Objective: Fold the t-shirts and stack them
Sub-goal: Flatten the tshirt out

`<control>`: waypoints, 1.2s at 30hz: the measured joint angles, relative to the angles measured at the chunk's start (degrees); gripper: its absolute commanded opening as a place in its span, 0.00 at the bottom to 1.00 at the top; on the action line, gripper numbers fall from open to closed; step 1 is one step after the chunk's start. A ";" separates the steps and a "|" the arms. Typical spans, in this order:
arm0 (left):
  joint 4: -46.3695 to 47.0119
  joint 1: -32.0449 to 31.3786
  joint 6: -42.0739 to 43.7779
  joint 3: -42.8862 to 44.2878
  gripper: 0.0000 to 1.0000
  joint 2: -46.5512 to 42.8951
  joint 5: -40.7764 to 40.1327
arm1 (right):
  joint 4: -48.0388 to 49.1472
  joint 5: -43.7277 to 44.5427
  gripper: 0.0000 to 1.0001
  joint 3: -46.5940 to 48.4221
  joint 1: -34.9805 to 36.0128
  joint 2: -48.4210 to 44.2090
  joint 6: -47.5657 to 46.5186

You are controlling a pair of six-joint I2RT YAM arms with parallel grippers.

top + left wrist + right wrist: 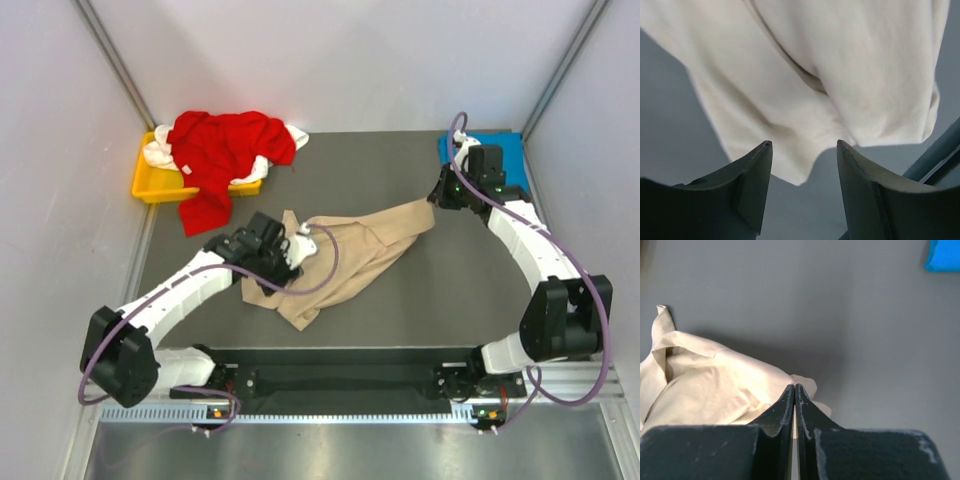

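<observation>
Table (450, 290): tray (150, 188) holds red shirt (225, 150); left tool (804, 146) apart; right tool (795, 387) seemingly pinches beige shirt (362, 250).

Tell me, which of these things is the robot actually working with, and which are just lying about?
Part of the job: beige t-shirt, red t-shirt, white t-shirt, blue t-shirt.
Just lying about: yellow tray, under the red and white t-shirts.
</observation>
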 measured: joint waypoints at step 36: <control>14.64 -1.05 10.95 -22.58 0.00 -5.01 -10.38 | 0.52 -3.54 0.00 -0.68 -3.78 -6.75 0.04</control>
